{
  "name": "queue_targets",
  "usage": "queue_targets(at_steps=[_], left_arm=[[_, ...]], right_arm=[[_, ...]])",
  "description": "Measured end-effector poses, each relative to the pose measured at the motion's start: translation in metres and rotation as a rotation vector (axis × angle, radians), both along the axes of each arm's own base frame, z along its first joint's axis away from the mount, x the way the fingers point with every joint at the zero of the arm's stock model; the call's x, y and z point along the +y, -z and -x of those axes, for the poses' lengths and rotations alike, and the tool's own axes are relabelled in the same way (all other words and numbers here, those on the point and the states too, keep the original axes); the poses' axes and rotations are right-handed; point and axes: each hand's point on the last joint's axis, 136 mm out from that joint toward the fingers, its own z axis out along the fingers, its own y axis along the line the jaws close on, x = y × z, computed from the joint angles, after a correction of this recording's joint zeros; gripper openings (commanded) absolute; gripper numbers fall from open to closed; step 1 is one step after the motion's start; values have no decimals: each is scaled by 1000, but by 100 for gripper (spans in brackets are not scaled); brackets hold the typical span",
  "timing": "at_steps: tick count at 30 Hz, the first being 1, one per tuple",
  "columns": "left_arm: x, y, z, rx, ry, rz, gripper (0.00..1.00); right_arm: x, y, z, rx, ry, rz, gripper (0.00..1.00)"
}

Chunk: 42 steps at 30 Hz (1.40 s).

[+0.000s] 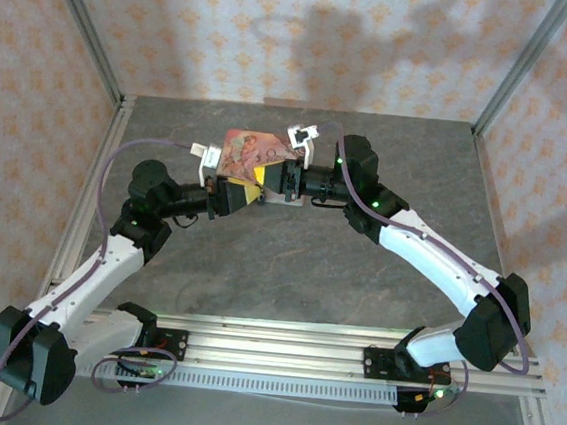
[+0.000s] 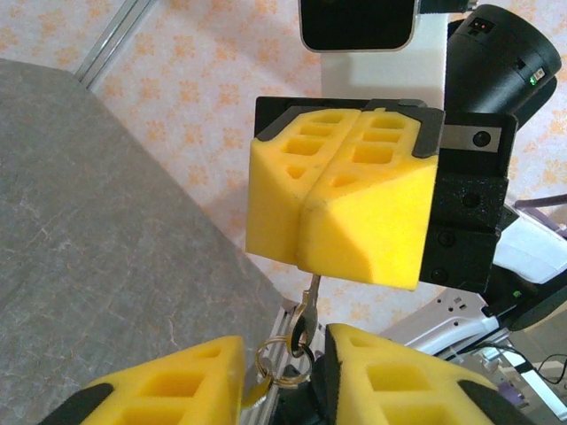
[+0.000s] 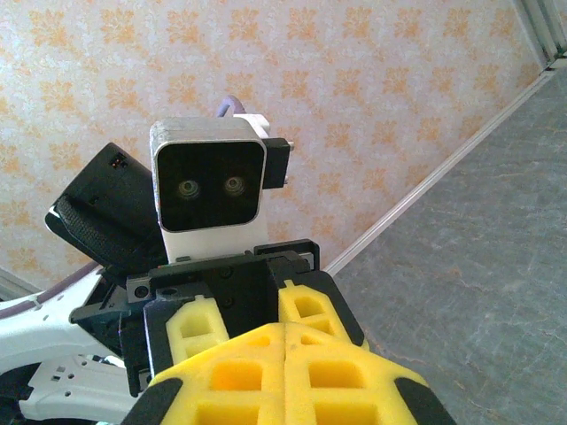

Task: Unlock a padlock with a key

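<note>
In the left wrist view the key (image 2: 312,297) hangs tip up, its blade pinched in the seam of my right gripper (image 2: 307,259), whose yellow pads are shut. Its head carries a key ring (image 2: 288,365) with a brassy piece (image 2: 255,390) on it. The ring dangles in the gap between the fingers of my left gripper (image 2: 285,354), which stand apart on either side of it. From above, the left gripper (image 1: 248,194) and the right gripper (image 1: 268,177) meet tip to tip over the table's middle. The padlock is out of view. My right gripper (image 3: 283,332) shows shut pads.
A pink picture-printed tin (image 1: 254,149) lies on the grey table (image 1: 289,263) just behind the two grippers. Patterned walls close in the back and both sides. An aluminium rail (image 1: 351,345) runs along the near edge by the arm bases.
</note>
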Motion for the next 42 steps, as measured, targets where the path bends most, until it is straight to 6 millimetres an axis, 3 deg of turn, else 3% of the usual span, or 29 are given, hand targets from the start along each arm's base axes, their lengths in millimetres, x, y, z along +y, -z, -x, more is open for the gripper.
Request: queue_targets(at_steps=[7, 15, 16, 19, 21, 23, 29, 32, 35, 39, 42], left_arm=[[0, 0, 0, 0, 0, 1, 0], [4, -3, 5, -29, -22, -17, 0], [4, -3, 6, -33, -28, -23, 0], [7, -1, 8, -41, -46, -45, 0], [10, 4, 10, -43, -63, -73, 0], [14, 11, 11, -45, -94, -112, 0], [38, 39, 14, -28, -250, -267, 0], [54, 56, 15, -9, -339, -341, 0], [68, 80, 15, 38, -405, -417, 0], [83, 116, 15, 129, -466, -511, 0], [91, 138, 16, 179, -498, -559, 0]], right_arm=[[0, 1, -1, 1, 7, 2, 0], [1, 2, 0, 2, 7, 3, 0], [1, 2, 0, 2, 6, 4, 3], [1, 6, -2, 14, 28, 17, 40], [-2, 12, -11, 31, 84, 42, 53], [-8, 23, -21, 57, 158, 84, 60], [-40, 64, -52, 158, 439, 245, 66], [-45, 92, -60, 205, 549, 329, 67], [-32, 142, -61, 262, 616, 463, 67], [-11, 224, -59, 327, 670, 691, 66], [-3, 263, -65, 345, 709, 800, 66]])
